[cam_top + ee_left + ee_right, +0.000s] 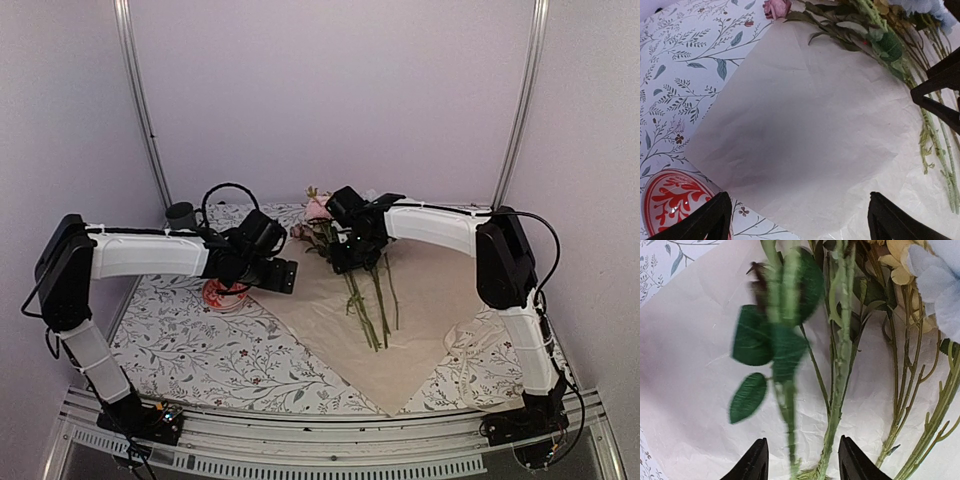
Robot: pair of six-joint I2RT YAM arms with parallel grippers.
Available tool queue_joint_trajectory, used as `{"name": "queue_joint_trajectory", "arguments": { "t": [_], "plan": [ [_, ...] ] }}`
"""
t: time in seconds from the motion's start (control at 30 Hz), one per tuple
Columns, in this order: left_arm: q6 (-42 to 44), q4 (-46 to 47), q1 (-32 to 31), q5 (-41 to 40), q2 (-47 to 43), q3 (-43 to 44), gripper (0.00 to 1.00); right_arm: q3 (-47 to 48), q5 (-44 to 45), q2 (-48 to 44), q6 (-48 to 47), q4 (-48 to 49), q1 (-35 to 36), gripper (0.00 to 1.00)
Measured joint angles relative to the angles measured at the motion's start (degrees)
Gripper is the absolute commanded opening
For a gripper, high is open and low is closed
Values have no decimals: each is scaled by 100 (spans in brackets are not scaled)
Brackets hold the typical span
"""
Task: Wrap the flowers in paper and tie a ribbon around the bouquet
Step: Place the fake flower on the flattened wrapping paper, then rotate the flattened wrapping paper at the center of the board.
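Our right gripper (802,455) fills the bottom edge of its own view, jaws parted with two green stems loose between them, neither pad pressing that we can see. From above, the flowers (366,305) lie across the paper (420,320) at centre frame, blooms toward the top. Our left gripper (799,215) hangs wide open over the paper's left corner, beside the dish (667,200). We judge the laying done; folding comes next, which means pinching that thin, flat edge. A pale ribbon shows by the paper's lower right edge.
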Motion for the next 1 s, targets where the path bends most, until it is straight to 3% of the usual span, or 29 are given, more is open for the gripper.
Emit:
{"name": "queue_joint_trajectory", "arguments": {
  "t": [0.23,0.43,0.63,0.87,1.0],
  "plan": [
    [385,-238,68,11,605,260,88,-507,-332,-334,81,352,0,51],
    [675,-461,98,24,1342,673,85,-1707,-1237,-1740,155,1043,-13,53],
    [839,-516,98,-15,1735,949,83,-2990,-1473,-3434,299,1657,-396,52],
    [883,-501,98,-125,1812,997,83,-4496,-1084,-3648,411,1777,-1587,52],
    [857,-411,103,-138,1797,922,83,-4964,-866,-3410,387,1679,-1858,52]
  ]
}}
